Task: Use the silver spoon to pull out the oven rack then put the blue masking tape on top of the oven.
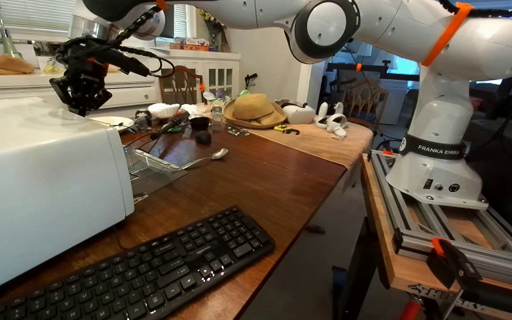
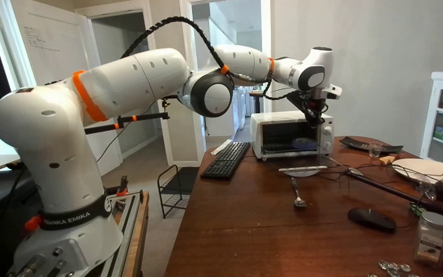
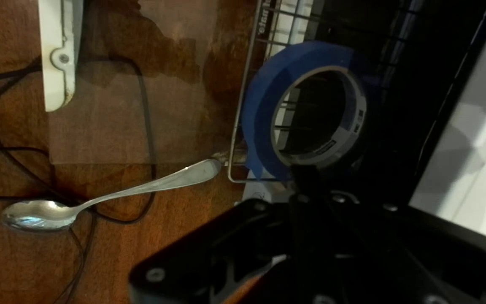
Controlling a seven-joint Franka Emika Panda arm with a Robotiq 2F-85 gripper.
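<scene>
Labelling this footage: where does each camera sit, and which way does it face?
An exterior view: beside the toaster oven, facing past it toward the straw hat; arm, base and claw show.
An exterior view: near the base, facing the open oven across the wooden table; arm, base and claw show.
Wrist view: above the oven's mouth, looking down at the blue masking tape on the wire rack; only the claw shows.
Both exterior views share the keyboard; all three, the silver spoon.
</scene>
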